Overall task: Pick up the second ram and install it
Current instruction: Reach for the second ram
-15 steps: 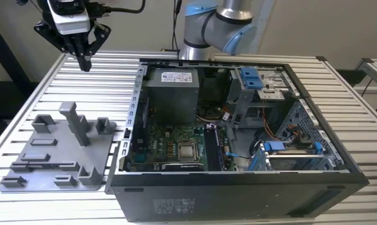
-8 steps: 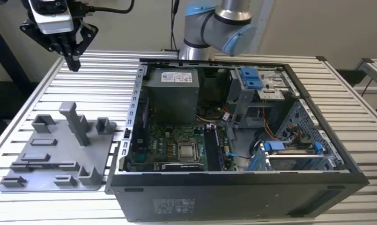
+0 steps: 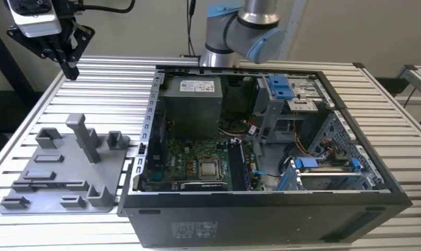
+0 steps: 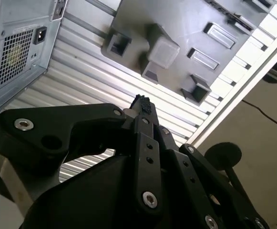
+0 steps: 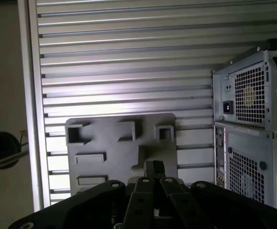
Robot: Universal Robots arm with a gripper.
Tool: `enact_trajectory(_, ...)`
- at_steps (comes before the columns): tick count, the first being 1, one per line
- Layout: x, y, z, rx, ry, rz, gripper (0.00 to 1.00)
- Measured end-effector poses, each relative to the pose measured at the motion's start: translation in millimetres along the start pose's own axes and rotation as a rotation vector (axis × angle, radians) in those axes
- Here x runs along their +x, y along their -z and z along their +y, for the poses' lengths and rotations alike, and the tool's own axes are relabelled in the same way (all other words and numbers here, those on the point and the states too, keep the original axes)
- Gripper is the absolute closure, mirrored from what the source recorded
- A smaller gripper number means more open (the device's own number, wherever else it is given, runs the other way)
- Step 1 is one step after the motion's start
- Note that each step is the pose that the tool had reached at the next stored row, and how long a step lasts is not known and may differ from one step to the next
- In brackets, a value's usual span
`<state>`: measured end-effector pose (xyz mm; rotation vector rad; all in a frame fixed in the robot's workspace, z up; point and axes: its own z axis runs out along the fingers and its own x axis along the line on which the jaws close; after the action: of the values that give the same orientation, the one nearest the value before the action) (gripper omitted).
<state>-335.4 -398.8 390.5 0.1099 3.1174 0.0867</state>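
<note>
My gripper [image 3: 71, 72] hangs high over the slatted table at the exterior view's upper left, beyond the far end of the grey fixture tray [image 3: 112, 162]. Its black fingers point down, pressed together with nothing between them; in both wrist views the fingertips [image 4: 140, 102] [image 5: 153, 167] meet at a narrow tip. A long thin dark strip [image 3: 49, 183] stands in a slot near the tray's front end and looks like the second ram [image 4: 229, 16]. It is far from the gripper. The tray [image 5: 114, 148] lies below the fingers in the first wrist view.
An open computer case [image 3: 266, 230] fills the exterior view's middle and right, with the green motherboard [image 3: 196, 157] and its long black slots [image 3: 238, 164] inside. The case's rear panel [image 5: 248, 119] is beside the tray. Upright posts [image 3: 84, 136] rise from the tray. The arm's base [image 3: 245, 31] stands behind the case.
</note>
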Motion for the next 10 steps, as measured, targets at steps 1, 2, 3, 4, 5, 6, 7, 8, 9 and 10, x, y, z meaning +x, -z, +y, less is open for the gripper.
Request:
enact_trajectory(1, 3.3, -0.2, -0.2, -0.0005, 0.000, -0.0060, 0.89)
enact_trajectory(2, 6.0, -0.3, -0.4, -0.0007, 0.000, -0.0063, 0.89)
enact_trajectory(3, 8.4, -0.4, -0.6, -0.0009, 0.000, -0.0063, 0.89)
enact_trajectory(4, 11.0, -0.5, -0.8, -0.0014, 0.000, -0.0063, 0.89)
enact_trajectory(5, 13.2, -0.6, -1.0, -0.0018, 0.000, -0.0063, 0.89)
enact_trajectory(6, 15.6, -0.7, -1.1, -0.0023, 0.000, -0.0062, 0.89)
enact_trajectory(7, 18.0, -0.8, -1.3, -0.0030, 0.000, -0.0062, 0.89)
enact_trajectory(8, 20.6, -0.9, -1.5, -0.0038, 0.000, -0.0062, 0.89)
enact_trajectory(9, 23.2, -1.0, -1.7, -0.0048, 0.000, -0.0060, 0.89)
enact_trajectory(10, 25.8, -1.1, -1.9, -0.0061, 0.000, -0.0060, 0.89)
